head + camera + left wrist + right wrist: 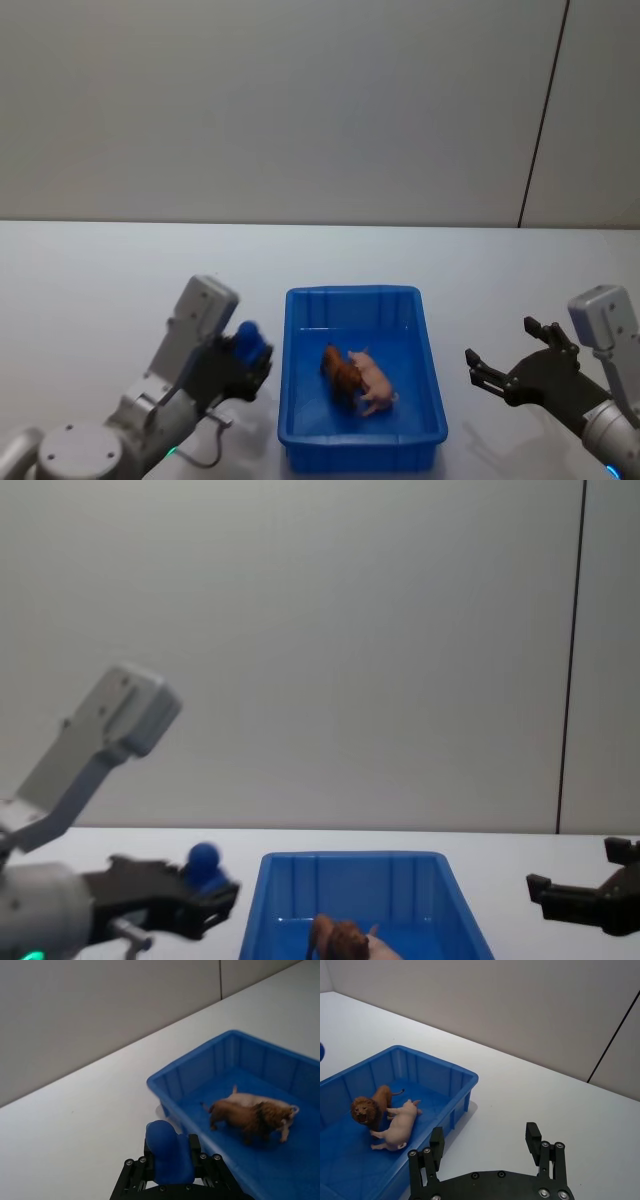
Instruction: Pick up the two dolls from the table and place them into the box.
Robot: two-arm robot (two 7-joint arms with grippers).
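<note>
left gripper clamped on blue doll, beside box | right gripper wide open, empty | lion doll, pink doll touching in box

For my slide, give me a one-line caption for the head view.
Lion doll and pink pig doll lie in the blue box; left gripper holds a blue toy, right gripper open.
</note>
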